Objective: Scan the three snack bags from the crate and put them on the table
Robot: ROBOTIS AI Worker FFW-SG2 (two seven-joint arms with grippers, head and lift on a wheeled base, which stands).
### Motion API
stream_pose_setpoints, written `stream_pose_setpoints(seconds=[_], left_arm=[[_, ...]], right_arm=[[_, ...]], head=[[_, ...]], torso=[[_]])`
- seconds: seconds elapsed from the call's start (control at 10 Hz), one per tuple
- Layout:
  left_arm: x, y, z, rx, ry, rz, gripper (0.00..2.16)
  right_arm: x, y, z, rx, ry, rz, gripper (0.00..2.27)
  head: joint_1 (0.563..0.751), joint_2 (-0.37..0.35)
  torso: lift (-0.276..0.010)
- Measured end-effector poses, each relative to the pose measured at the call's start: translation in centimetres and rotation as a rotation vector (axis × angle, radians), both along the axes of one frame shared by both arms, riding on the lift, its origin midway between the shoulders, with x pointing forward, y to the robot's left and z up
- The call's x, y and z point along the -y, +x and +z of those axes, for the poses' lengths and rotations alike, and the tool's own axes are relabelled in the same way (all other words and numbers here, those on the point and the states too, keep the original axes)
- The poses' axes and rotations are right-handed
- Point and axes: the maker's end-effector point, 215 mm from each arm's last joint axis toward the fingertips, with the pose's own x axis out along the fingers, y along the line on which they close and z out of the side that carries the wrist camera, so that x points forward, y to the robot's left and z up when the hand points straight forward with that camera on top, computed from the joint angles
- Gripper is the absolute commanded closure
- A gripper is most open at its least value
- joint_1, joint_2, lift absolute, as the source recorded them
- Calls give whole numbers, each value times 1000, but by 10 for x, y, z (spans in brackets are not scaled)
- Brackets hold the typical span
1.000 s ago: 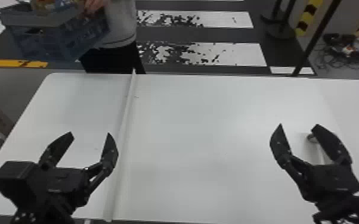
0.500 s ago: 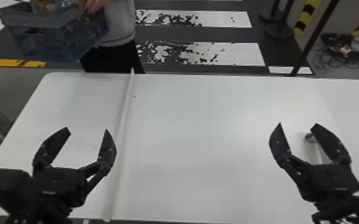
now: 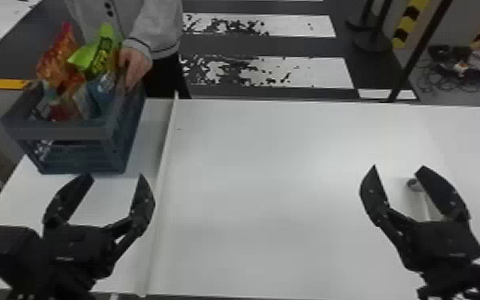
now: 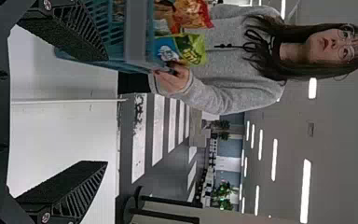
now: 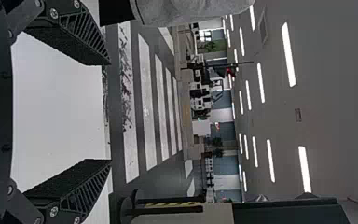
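Counter: white, flat-topped, across the middle and bottom of the head view (image 3: 271,199), with a long thin white strip (image 3: 165,155) running up its left part.
Floor: dark, crossed by worn white stripes, upper middle (image 3: 315,47).
Crate: blue-grey plastic with openwork sides (image 3: 67,133), upper left, over the counter's far left part; a person's hand (image 3: 133,66) at its rim.
Left end effector: black, two-fingered (image 3: 115,175), lower left, spread wide, white counter showing between its fingers.
Right end effector: black, two-fingered (image 3: 398,166), lower right, spread wide too.
Orange-red snack bag: glossy (image 3: 58,60), in the crate, top sticking out, long axis near upright.
Yellow-green snack bag: glossy (image 3: 99,54), beside it, tilted, top pointing up past the rim.
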Motion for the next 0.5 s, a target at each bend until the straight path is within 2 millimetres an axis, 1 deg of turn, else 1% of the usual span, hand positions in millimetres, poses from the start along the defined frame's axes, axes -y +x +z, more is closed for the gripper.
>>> stream_pose_setpoints(seconds=[0.3, 0.5], left_arm=[[-3, -1, -1, -6, 2, 4, 83], [-11, 0, -3, -14, 7, 14, 83]], right_arm=[[0, -1, 0, 1, 1, -1, 147], [0, 0, 0, 1, 1, -2, 147]], head=[[695, 4], [695, 18]], torso=[[-94], [-94]])
